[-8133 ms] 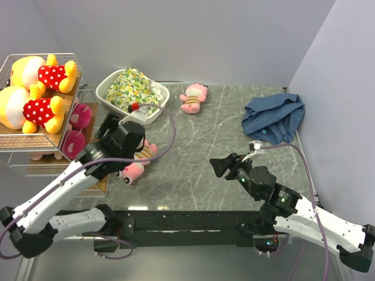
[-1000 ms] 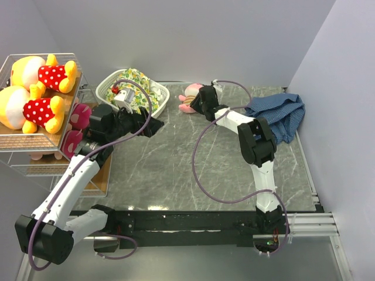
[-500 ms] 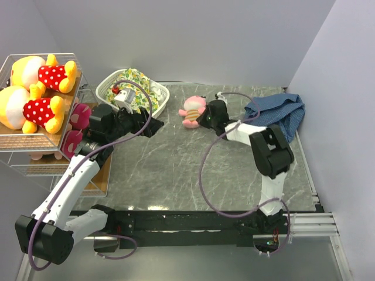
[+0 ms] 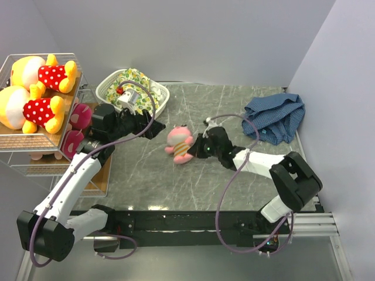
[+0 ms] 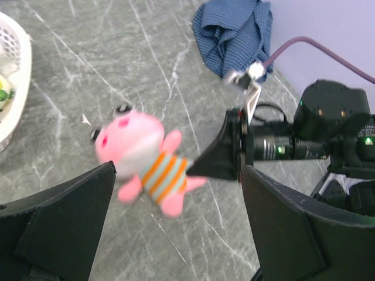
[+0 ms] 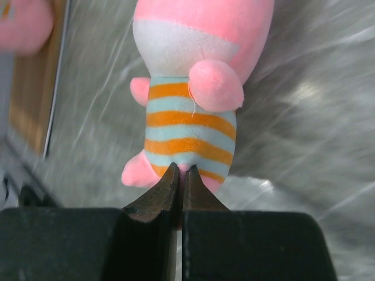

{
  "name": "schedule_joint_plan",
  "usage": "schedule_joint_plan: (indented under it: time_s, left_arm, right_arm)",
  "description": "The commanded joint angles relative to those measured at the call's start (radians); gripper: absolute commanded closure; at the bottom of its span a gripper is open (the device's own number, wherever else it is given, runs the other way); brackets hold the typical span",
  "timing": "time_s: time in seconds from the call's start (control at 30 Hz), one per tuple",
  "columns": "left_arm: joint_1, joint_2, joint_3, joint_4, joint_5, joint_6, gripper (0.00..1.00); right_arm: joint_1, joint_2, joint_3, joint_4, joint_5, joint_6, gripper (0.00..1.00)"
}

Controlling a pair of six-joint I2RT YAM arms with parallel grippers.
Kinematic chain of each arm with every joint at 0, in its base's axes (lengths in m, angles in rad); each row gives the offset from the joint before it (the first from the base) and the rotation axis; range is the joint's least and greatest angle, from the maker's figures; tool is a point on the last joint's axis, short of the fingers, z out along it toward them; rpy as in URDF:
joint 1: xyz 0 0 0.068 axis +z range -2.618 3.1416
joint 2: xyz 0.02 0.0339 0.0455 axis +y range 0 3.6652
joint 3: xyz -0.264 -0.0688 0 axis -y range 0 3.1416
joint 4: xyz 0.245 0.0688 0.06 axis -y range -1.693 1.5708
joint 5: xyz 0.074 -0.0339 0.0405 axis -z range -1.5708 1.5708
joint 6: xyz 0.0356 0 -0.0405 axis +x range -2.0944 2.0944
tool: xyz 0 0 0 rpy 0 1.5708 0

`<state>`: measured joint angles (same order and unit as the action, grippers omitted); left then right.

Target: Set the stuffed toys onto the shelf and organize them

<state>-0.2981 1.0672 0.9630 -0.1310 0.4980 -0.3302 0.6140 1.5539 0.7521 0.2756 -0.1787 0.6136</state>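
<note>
Pink striped toy (image 4: 179, 143), clamped in the right pincer (image 4: 195, 149), faces the wide-spread left pincer (image 4: 155, 127) across bare tabletop (image 4: 193, 111).

Bright, even light; motion-blurred wrist views

The bench (image 4: 176, 175) has a grey-green, stone-look top crossed by thin white veins, with pale glare near its front; a black rail (image 4: 187, 221) runs along that near edge. Plain lavender-grey walls close it in; the back wall (image 4: 187, 41) meets the right wall (image 4: 345, 88) in a straight corner; the left wall (image 4: 17, 29) is equally plain; the light is soft and even.
</note>
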Motion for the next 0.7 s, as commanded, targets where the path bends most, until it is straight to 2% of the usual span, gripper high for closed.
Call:
schedule_joint_plan:
  time_s: [0.0, 0.1, 0.2, 0.33, 0.4, 0.43, 0.53, 0.67]
  left_arm:
    - [-0.012, 0.007, 0.0, 0.037, 0.089, 0.052, 0.07]
    - [-0.041, -0.001, -0.004, 0.034, 0.087, 0.083, 0.09]
    - [-0.114, -0.007, 0.006, -0.005, 0.022, 0.131, 0.1]
    - [-0.226, -0.024, 0.016, -0.067, -0.108, 0.192, 0.12]
    - [-0.286, -0.03, 0.011, -0.081, -0.153, 0.221, 0.15]
    - [-0.303, -0.032, 0.008, -0.084, -0.195, 0.23, 0.16]
    - [-0.355, -0.036, -0.013, -0.081, -0.217, 0.301, 0.21]
    - [-0.415, -0.02, -0.02, -0.081, -0.317, 0.35, 0.24]
  right_arm:
    - [0.068, -0.074, -0.049, 0.048, -0.114, -0.034, 1.0]
    - [0.102, -0.084, -0.065, 0.037, -0.148, -0.044, 0.99]
    - [0.11, -0.103, -0.083, 0.025, -0.137, -0.046, 0.89]
    - [0.11, -0.164, -0.083, -0.038, -0.065, -0.045, 0.59]
    - [0.11, -0.193, -0.065, -0.096, -0.016, -0.046, 0.51]
    - [0.109, -0.225, -0.059, -0.116, 0.002, -0.046, 0.43]
    - [0.107, -0.291, -0.045, -0.18, 0.067, -0.049, 0.33]
    - [0.089, -0.37, -0.066, -0.246, 0.168, -0.034, 0.29]
